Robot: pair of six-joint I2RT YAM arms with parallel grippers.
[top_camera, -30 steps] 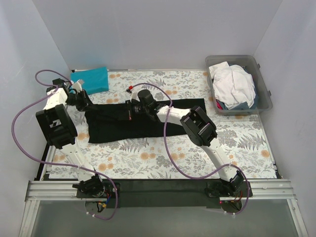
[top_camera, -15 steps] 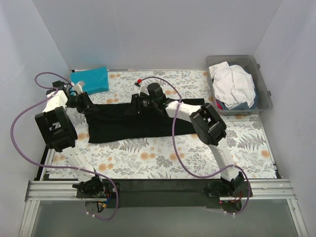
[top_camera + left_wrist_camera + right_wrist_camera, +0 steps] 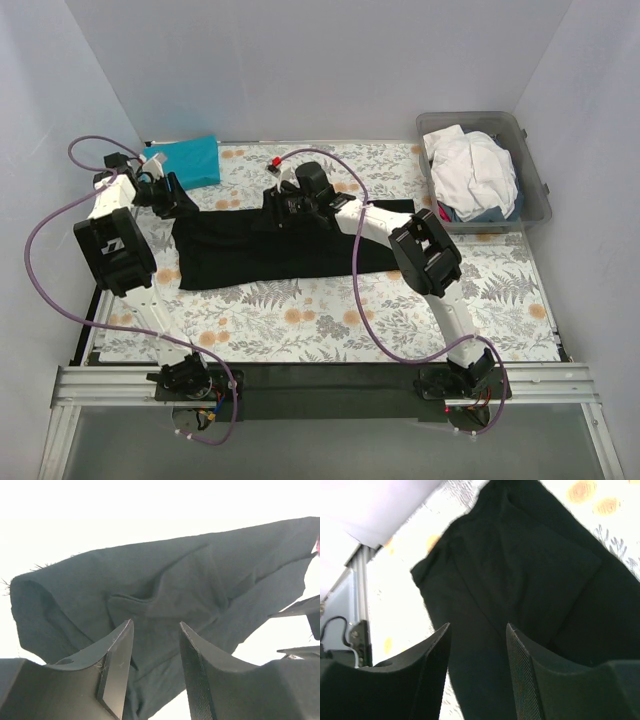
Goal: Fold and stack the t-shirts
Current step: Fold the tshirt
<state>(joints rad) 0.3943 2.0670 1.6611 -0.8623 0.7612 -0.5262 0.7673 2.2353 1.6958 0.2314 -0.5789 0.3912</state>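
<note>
Black cloth fills the middle of the scene. The black t-shirt (image 3: 290,248) lies flat on the flower-printed surface (image 3: 300,320), folded lengthways into a long band. Seen from overhead, it runs from about 9 o'clock to about 3 o'clock. Its 9 o'clock end is the broader one, and shallow creases cross the fabric.

The left end effector (image 3: 178,203) is at the band's 10 o'clock corner, its two fingers parted with nothing pinched between them. Its wrist camera looks through the gap onto rumpled black fabric with a raised fold. The right end effector (image 3: 283,207) sits over the shirt's far edge, near 12 o'clock of the band. Its fingers are likewise apart and empty. Its wrist camera shows the dark shirt below and a strip of the floral surface beyond. Whether either set of fingertips touches the cloth cannot be told.

The teal-blue t-shirt (image 3: 185,160), folded into a compact block, rests at the surface's 10 o'clock corner. It sits just beside the left arm's wrist and apart from the black shirt. The white t-shirt (image 3: 470,170) is bundled in a grey plastic tub (image 3: 538,190) at 2 o'clock. Some darker fabric and a touch of pink show beneath it. The tub stands near the band's 3 o'clock end. Purple cables (image 3: 60,215) loop out from both arms.
</note>
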